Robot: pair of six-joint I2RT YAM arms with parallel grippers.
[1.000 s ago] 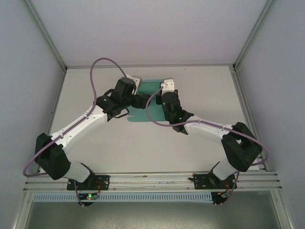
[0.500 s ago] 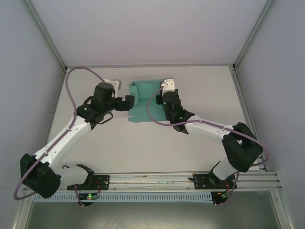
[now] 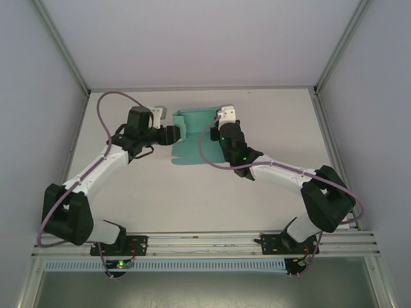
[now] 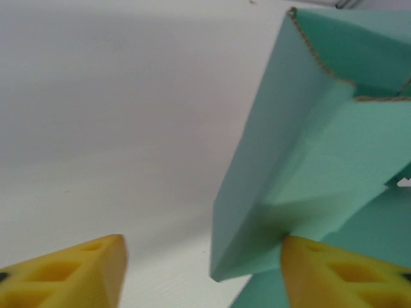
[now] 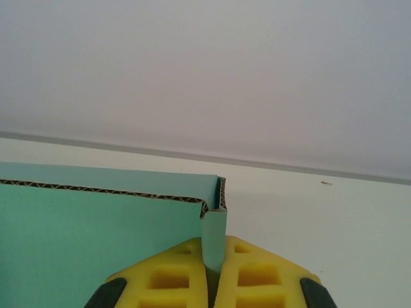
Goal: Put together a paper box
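Pinching paper box (image 5: 96,237) upright wall, right end effector (image 5: 214,260) clamped; left end effector (image 4: 202,256) spread wide beside box

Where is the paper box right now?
In the top view the paper box lies at the far middle of the table, between the pincers: the right pincer clamped on its right edge, the open left pincer beside its left edge.

A pale white tabletop (image 3: 192,199) lies inside an enclosure of plain grey wall panels (image 3: 192,38) with slanting metal corner posts (image 3: 61,48). An aluminium rail (image 3: 205,242) and a slotted white strip (image 3: 205,264) run along its near edge.
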